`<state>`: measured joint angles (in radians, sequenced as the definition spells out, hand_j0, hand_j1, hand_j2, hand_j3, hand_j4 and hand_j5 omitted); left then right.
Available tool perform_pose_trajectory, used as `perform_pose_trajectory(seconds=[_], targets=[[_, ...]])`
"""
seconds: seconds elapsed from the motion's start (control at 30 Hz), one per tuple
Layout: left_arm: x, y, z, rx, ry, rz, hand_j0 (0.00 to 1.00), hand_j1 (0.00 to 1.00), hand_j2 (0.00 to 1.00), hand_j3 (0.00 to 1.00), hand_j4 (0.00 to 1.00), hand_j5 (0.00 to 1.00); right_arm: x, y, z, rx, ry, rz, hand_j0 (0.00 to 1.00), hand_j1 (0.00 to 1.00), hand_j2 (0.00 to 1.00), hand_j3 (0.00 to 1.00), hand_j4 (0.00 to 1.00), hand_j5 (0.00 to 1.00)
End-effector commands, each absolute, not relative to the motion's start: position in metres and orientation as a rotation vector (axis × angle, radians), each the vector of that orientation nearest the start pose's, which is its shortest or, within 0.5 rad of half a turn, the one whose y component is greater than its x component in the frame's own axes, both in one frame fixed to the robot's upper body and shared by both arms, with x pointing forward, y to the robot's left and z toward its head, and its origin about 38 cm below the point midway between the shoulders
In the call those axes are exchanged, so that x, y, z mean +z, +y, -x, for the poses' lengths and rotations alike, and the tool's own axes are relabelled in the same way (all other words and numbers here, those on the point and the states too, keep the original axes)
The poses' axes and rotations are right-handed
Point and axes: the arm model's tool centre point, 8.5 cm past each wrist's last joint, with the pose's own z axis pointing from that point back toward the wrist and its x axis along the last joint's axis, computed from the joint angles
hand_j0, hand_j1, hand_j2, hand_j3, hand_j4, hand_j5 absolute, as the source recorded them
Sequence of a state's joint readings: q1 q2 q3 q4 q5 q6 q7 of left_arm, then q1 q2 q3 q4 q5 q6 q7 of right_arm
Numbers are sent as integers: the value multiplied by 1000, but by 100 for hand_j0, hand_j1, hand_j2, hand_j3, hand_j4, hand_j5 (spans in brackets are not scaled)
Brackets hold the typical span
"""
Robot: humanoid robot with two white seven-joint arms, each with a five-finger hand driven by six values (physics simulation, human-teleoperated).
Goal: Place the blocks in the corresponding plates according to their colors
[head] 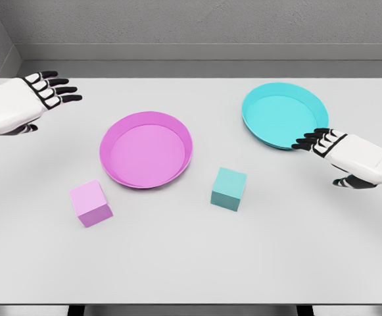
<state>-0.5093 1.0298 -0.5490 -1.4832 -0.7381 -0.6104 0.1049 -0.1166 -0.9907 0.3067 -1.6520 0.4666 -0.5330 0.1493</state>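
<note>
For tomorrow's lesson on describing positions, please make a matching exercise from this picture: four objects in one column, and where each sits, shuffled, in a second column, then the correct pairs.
Column one:
1. pink plate
2. teal plate
3. pink block
4. teal block

Column two:
A. at the table's near left, left of and below the pink plate
B. far right, with the right hand's fingertips at its rim
C. near the table's middle, left of centre
D. between the two plates, nearer the camera

Pairs: 1-C, 2-B, 3-A, 4-D

Pink block (pixel 90 203) lies near pink plate (pixel 146 149); teal block (pixel 229 189) lies between both plates, teal plate (pixel 285 115) empty
</note>
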Motion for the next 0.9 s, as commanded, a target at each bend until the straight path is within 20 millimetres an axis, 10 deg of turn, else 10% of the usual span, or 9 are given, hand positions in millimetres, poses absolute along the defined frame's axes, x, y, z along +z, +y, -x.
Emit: perform_pose_trajectory(seconds=[0.0,0.37,0.57,0.87], targets=[[243,373,-408,2598,2053,1167,100,100,100,100,100,100,185,-366,-351,1840,-1529,560,100,100,100,100,100,100],[238,368,-353,2732,1838,954,100,100,100,100,100,100,207,-347,-367,1890,-1564,576,100,100,100,100,100,100],[214,359,-333,2870,1707,813,100,100,100,100,100,100,194,-262,-391,2240,-1370,343,100,100,100,100,100,100],[193,340,-324,2884,1753,706,100,100,100,100,100,100,193,-211,-397,2388,-1348,255,100,100,100,100,100,100]])
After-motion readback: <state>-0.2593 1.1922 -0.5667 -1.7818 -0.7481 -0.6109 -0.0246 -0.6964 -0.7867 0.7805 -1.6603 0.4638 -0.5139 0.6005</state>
